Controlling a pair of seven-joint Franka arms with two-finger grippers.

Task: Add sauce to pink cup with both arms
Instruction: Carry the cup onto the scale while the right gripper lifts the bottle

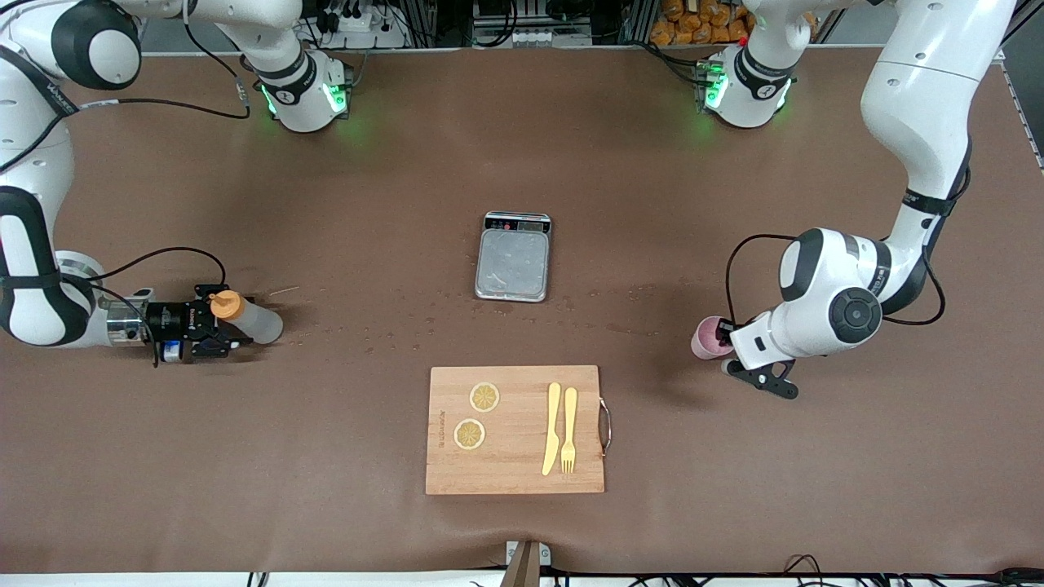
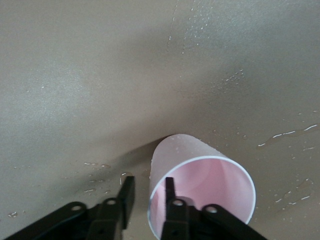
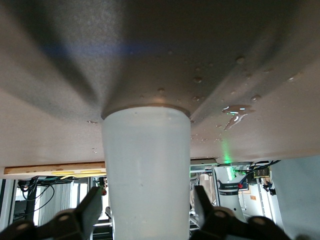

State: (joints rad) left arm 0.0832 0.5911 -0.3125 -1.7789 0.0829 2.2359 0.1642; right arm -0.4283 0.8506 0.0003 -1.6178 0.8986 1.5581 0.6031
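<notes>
The sauce bottle (image 1: 254,321), translucent whitish with an orange cap, stands upright on the table at the right arm's end. My right gripper (image 1: 231,328) reaches in sideways, and in the right wrist view (image 3: 146,202) its open fingers (image 3: 92,206) flank the bottle (image 3: 146,165) with small gaps. The pink cup (image 1: 706,340) stands at the left arm's end. My left gripper (image 1: 721,333) is over its rim. In the left wrist view (image 2: 148,194) it is open, with one finger (image 2: 170,190) inside the cup (image 2: 210,175) and the other outside the wall.
A grey kitchen scale (image 1: 513,257) sits mid-table. A wooden cutting board (image 1: 515,473) nearer the front camera carries two lemon slices (image 1: 484,397), a yellow knife (image 1: 552,428) and a yellow fork (image 1: 568,430). Water droplets (image 1: 375,330) speckle the brown table.
</notes>
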